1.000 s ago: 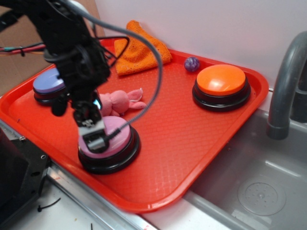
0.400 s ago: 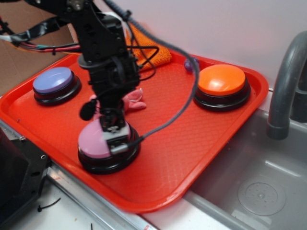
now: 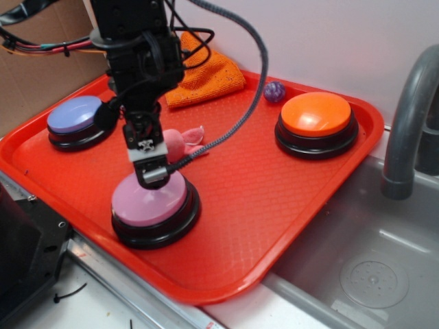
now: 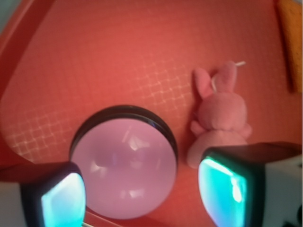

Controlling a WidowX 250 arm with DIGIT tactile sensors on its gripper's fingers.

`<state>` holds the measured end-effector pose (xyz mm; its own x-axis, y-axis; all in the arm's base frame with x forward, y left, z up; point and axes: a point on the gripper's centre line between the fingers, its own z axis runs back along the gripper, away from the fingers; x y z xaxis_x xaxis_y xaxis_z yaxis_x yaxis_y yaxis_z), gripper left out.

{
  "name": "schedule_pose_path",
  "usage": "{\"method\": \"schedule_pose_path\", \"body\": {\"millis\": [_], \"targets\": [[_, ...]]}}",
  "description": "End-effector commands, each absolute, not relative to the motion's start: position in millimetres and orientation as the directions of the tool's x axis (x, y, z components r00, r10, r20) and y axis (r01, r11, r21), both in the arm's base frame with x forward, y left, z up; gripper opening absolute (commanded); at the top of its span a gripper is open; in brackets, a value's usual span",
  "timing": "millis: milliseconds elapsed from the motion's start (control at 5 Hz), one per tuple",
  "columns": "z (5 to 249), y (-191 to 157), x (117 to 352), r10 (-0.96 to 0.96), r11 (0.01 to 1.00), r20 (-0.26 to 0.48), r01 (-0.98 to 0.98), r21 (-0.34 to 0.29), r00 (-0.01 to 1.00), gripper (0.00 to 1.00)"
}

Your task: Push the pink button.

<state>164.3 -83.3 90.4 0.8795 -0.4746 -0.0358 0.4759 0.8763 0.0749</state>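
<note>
A mock kitchen set up as a robot test bench: a grey sink basin [image 3: 357, 274] with a grey faucet [image 3: 406, 123], a red plastic tray [image 3: 274, 199] of buzzer buttons beside it, bundled cables [image 3: 41, 46] trailing behind.

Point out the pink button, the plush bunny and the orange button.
pink button [image 3: 147, 200]: exterior view, on its domed top.
plush bunny [image 4: 222, 113]: wrist view, on its body.
orange button [image 3: 316, 114]: exterior view, on the middle of its orange dome.

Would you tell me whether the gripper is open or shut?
Open: in the wrist view the gripper's fingers stand apart, the pink button between them.
</note>
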Motion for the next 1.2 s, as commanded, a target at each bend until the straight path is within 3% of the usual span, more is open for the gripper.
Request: {"method": "schedule_pose_path", "body": {"millis": [0,1000], "targets": [[123,-79,164,-0.448,0.894,0.046,0.446,0.043,0.893,1.00],[155,-68,156,-0.361,0.930,-0.017,0.362,0.072,0.932,1.00]]}}
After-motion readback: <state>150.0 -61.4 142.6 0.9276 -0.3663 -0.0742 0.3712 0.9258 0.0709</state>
